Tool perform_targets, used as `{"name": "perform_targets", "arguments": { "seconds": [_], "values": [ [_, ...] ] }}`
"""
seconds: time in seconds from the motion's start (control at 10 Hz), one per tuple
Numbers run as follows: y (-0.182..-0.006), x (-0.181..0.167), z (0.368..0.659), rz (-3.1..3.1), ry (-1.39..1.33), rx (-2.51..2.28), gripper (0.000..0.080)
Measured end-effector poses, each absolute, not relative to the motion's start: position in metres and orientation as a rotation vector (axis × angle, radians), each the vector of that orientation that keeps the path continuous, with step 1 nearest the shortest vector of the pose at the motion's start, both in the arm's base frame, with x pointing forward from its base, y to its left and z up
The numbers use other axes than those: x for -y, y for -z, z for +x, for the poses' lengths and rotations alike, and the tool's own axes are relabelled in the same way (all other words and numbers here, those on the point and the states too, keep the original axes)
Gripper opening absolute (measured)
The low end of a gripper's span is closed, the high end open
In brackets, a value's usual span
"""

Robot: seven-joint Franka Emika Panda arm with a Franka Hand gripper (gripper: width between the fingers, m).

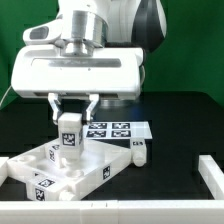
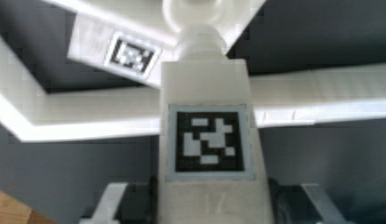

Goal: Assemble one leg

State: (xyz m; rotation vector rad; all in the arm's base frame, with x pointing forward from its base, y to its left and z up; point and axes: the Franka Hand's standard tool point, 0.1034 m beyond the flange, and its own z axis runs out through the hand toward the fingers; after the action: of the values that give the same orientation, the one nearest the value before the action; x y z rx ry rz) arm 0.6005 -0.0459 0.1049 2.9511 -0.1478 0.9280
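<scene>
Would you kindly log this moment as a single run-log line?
hand: shut on leg | leg: upright, over slab | seated: cannot tell

The leg [image 1: 69, 136] was a small, chunky white plastic post with square faces. One black-and-white tag sat on the side turned toward the exterior view. It stood upright, or very nearly so, with its upper part pinched between the two fingers of the gripper [image 1: 70, 118]. Its lower end hung over the near corner of the white slab [image 1: 100, 166] — whether it touched could not be told.

In the wrist view the leg [image 2: 208, 95] ran straight away from the gripper [image 2: 211, 207], a finger on either side. It showed one tagged face and narrowed to a small rounded tip at the far end — blurred, with the slab [image 2: 65, 95] beyond it.
</scene>
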Motion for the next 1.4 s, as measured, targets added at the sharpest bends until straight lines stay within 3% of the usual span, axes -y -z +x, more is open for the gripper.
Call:
{"name": "perform_targets", "arguments": {
  "seconds": [0.4, 1.1, 1.2, 1.3, 1.4],
  "values": [
    [-0.092, 0.046, 0.596, 2.963, -0.894, 0.148, 0.0282],
    [-0.089, 0.045, 0.594, 2.968, -0.882, 0.147, 0.0283],
    [-0.089, 0.045, 0.594, 2.968, -0.881, 0.147, 0.0473],
    [-0.089, 0.045, 0.594, 2.968, -0.881, 0.147, 0.0608],
    [-0.089, 0.045, 0.594, 2.968, -0.881, 0.147, 0.0608]
  ]
}}
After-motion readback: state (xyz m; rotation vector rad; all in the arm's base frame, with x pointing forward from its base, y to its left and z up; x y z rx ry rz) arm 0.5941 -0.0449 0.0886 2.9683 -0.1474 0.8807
